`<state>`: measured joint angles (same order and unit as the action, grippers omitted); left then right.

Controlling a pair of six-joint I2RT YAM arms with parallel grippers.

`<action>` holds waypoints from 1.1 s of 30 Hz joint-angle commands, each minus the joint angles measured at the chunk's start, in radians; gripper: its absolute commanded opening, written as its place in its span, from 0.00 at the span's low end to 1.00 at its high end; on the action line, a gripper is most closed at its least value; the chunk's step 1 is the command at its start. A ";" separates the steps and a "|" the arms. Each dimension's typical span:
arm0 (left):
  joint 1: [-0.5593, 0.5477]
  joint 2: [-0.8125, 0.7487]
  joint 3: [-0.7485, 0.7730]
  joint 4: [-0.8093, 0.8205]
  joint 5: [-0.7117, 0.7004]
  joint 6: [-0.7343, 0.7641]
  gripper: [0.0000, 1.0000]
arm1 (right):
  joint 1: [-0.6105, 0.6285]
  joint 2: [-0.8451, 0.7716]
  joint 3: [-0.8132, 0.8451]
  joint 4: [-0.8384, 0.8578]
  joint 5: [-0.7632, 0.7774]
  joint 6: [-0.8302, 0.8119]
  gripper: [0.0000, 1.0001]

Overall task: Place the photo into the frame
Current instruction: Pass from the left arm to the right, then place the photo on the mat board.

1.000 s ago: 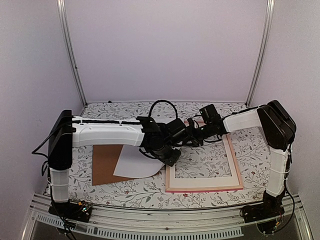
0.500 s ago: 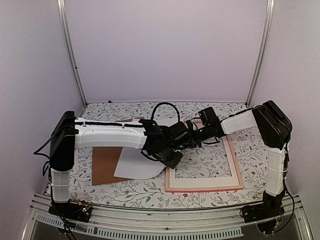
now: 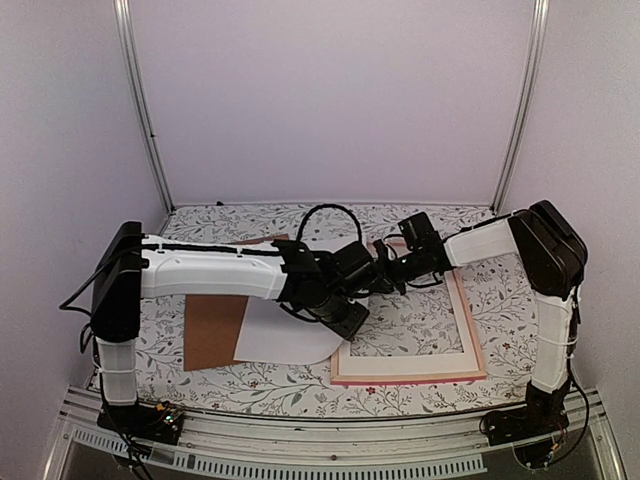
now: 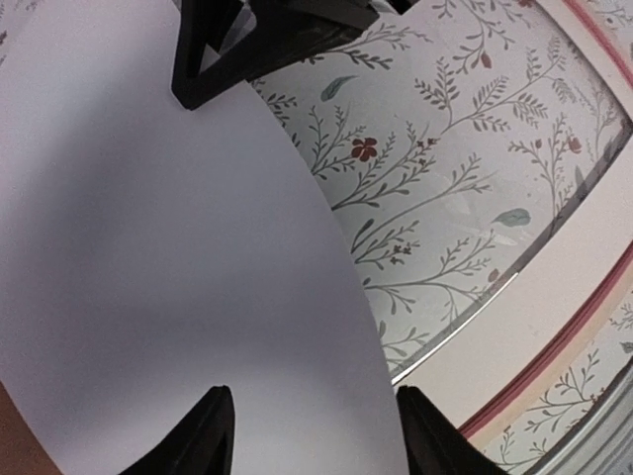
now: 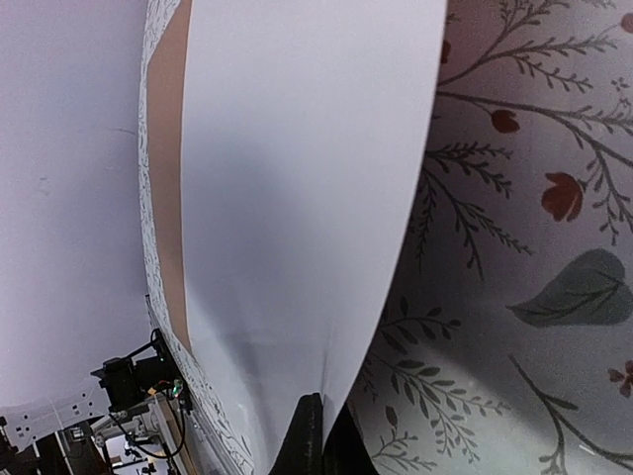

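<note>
the photo point(image 3: 285, 335) lies white side up, partly over a brown board point(image 3: 208, 330) on the table point(image 3: 250, 215), its right edge at the left side of the frame point(image 3: 472, 335). the right gripper point(image 5: 312, 435) is pinched together on the photo's raised edge. the left gripper point(image 4: 316, 427) stands apart above the sheet, holding nothing.

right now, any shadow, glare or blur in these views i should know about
Left wrist: soft grey shadow across the photo, thin glint along the white mat at its inner edge, left gripper dark and blurred. Right wrist: shadow band down the photo, floral cloth in focus. Top external: even light, no glare.
</note>
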<state>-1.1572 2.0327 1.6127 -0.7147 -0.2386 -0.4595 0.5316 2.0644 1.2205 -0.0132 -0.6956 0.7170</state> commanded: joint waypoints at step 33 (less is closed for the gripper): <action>0.112 -0.299 -0.078 0.095 0.054 0.134 0.86 | -0.353 -0.429 -0.095 -0.721 0.281 -0.679 0.01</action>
<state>-1.0599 1.7153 1.5372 -0.6186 -0.1925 -0.3389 0.1913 1.6199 1.1023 -0.7109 -0.4202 0.0837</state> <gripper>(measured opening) 0.866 0.006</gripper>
